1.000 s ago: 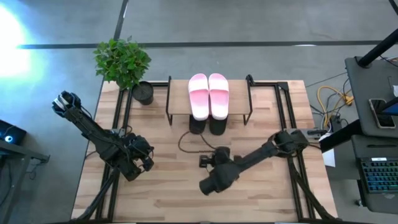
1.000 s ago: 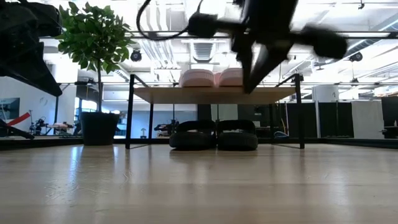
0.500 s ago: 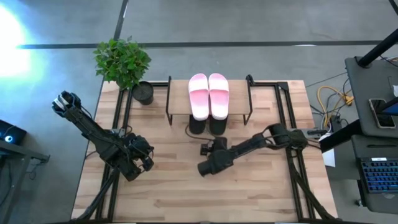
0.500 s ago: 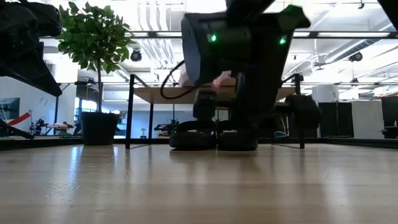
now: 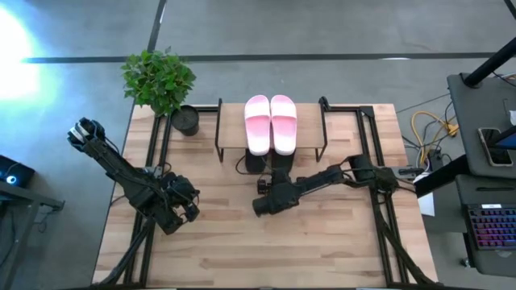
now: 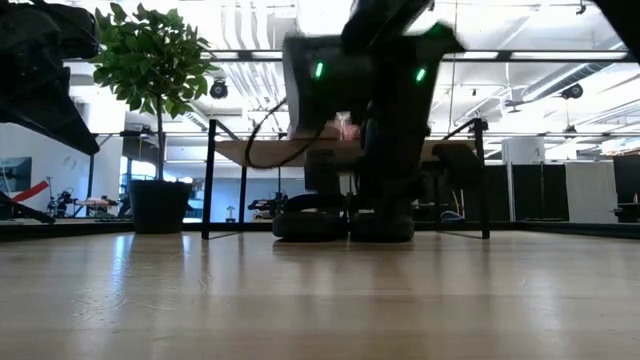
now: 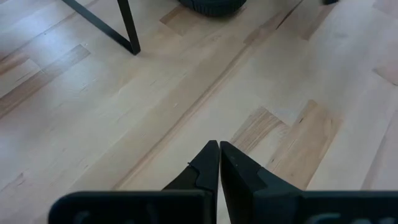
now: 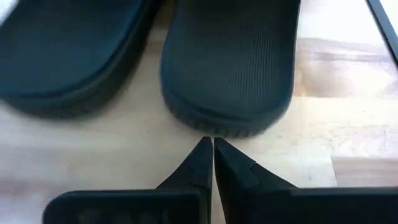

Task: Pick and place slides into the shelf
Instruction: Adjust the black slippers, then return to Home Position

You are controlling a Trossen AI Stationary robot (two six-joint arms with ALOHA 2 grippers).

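While I watch from overhead, the right gripper point(image 5: 272, 179) sits low over the table point(image 5: 322, 242), just in front of the shelf point(image 5: 234, 138), with its arm stretching back toward the right edge. From its wrist camera I see its two fingers point(image 8: 200, 163) pressed together, holding nothing, their tips almost touching the heel of one black slide point(image 8: 230, 62). The other black slide point(image 8: 68, 56) lies right beside that one, the pair side by side on the tabletop under the shelf's plank; only their heels stick out in the overhead view point(image 5: 270, 163). In the level view the black pair point(image 6: 312, 218) rests on the wood between the shelf's black legs, partly hidden by the right arm's wrist block with two green lights point(image 6: 365, 75).

The pink slides point(image 5: 271, 122) lie side by side on top of the shelf's plank, touching each other.

The left gripper point(image 5: 187, 208) waits over the left part of the table, well apart from the shelf. Its wrist camera shows its fingers point(image 7: 211, 165) closed together and empty above bare wood.

A potted plant point(image 5: 161, 80) stands at the table's far left corner, near the shelf's left frame.
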